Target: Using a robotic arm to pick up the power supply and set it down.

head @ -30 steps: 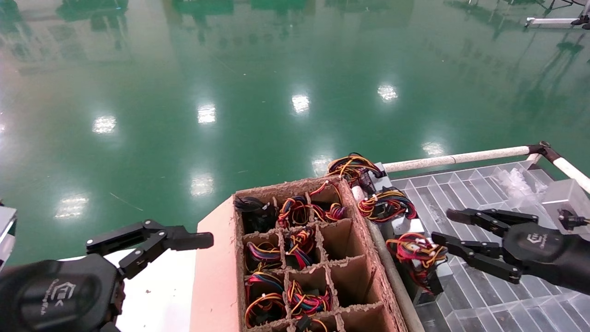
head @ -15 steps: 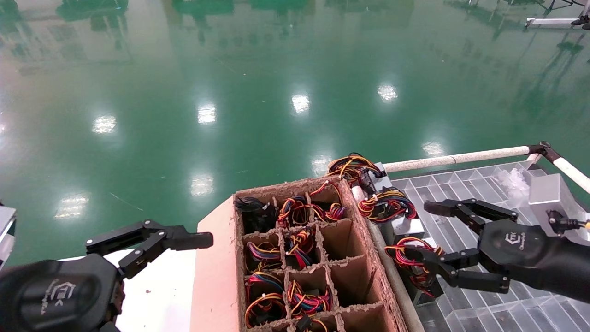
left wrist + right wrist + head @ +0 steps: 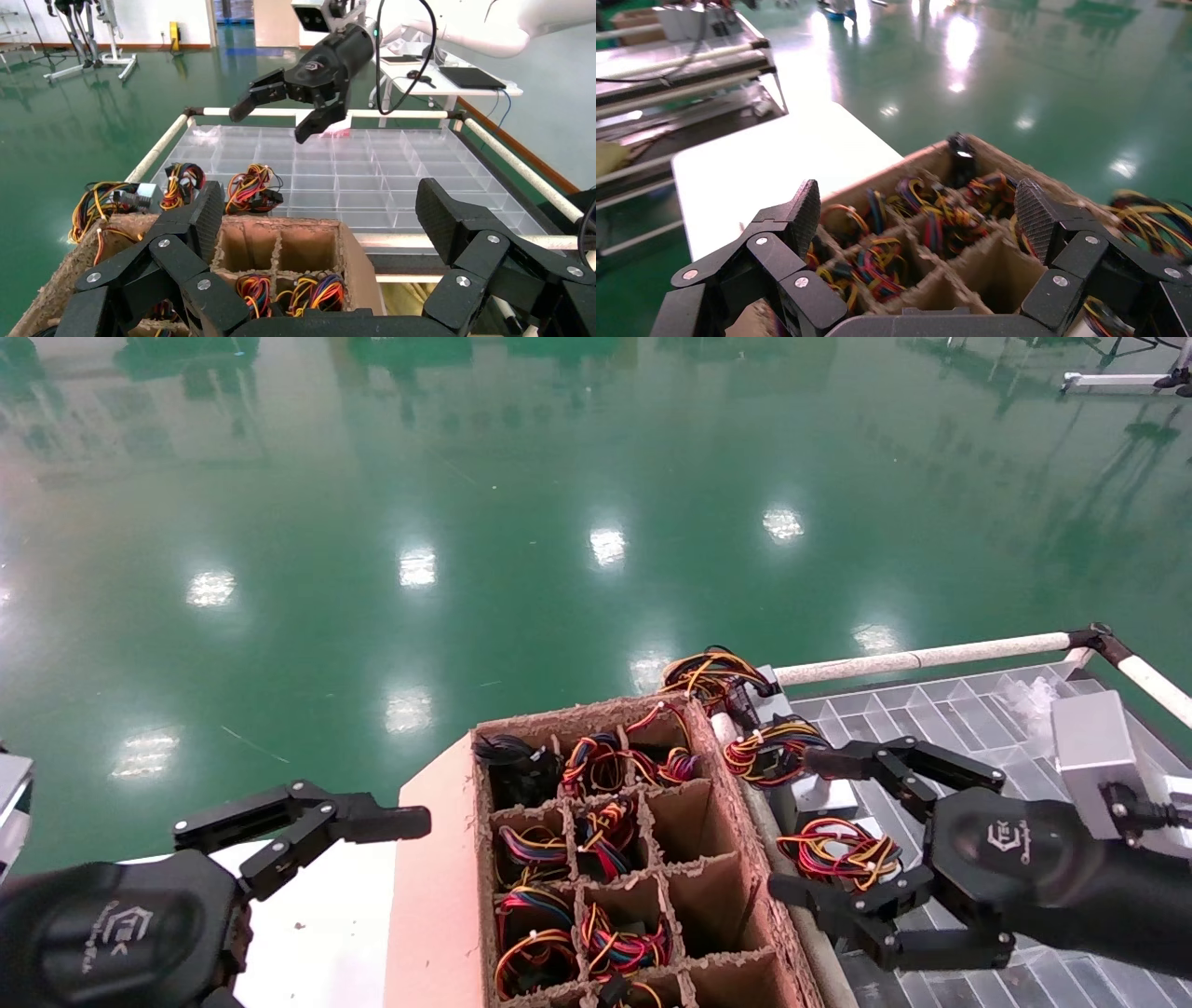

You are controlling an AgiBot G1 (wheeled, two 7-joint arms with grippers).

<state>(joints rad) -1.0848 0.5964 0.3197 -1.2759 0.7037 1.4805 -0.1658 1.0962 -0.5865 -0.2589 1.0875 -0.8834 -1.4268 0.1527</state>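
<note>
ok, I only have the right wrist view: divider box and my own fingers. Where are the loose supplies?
Observer: Three lie on the clear grid tray, along its edge beside the cardboard box.
Operator: My gripper relative to them?
Observer: The right gripper is open, over the nearest power supply. The left wrist view shows it well above the tray, touching nothing.
Operator: Left arm?
Observer: The left gripper is open and empty, parked on the box's other side.

Open left gripper (image 3: 316,232) above cardboard divider box (image 3: 281,246), right gripper (image 3: 281,119) beyond
</note>
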